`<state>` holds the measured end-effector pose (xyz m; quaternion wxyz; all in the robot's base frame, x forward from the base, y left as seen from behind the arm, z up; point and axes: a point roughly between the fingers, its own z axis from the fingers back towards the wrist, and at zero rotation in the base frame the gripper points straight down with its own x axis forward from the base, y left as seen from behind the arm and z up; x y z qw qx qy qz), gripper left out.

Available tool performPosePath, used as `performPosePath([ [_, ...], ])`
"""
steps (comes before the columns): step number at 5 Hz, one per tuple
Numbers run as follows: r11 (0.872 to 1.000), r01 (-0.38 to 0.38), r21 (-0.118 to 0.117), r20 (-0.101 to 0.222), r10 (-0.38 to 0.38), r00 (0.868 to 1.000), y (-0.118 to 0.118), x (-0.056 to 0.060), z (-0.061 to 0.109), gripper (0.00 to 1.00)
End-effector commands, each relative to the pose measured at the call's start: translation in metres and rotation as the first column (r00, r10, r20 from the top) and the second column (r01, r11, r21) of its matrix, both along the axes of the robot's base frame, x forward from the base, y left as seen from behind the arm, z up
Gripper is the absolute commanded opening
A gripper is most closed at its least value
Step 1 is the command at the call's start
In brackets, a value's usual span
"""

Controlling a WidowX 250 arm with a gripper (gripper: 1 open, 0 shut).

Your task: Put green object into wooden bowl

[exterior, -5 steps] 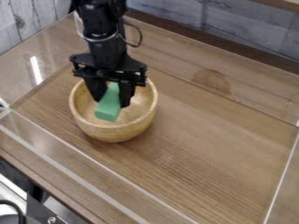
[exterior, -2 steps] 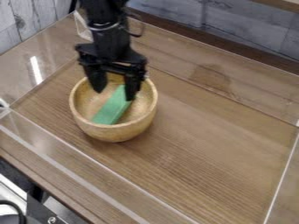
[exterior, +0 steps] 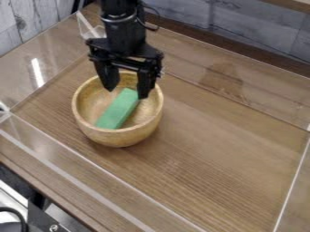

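Observation:
The green object (exterior: pixel 119 109) lies slanted inside the wooden bowl (exterior: pixel 91 131), one end low in the hollow and the other leaning toward the far rim. My gripper (exterior: pixel 126 83) hangs just above the bowl's far side, pointing straight down. Its two black fingers (exterior: pixel 105 79) stand wide apart and open, with nothing between them. The block is free of the fingers.
The bowl sits on a wooden tabletop (exterior: pixel 206 136) at the left. A clear acrylic wall (exterior: pixel 145 195) runs along the front and sides of the work area. A darker strip borders the table's far edge (exterior: pixel 242 41).
The fingers spread and let the green object go; it dropped into the bowl and tipped to lie slanted. The gripper then rose a little and shifted right and away.

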<state>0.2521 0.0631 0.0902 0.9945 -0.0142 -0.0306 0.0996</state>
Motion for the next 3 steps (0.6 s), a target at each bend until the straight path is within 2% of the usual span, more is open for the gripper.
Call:
performPosePath([
  [1,1.000,0.019,0.019,0.071,-0.021,0.997,-0.006,0.015,0.005,1.00],
  [2,0.999,0.032,0.020,0.071,-0.033,0.997,-0.010,0.021,-0.011,1.00],
  [3,1.000,-0.003,0.014,0.082,0.002,0.997,-0.002,0.032,-0.006,1.00],
])
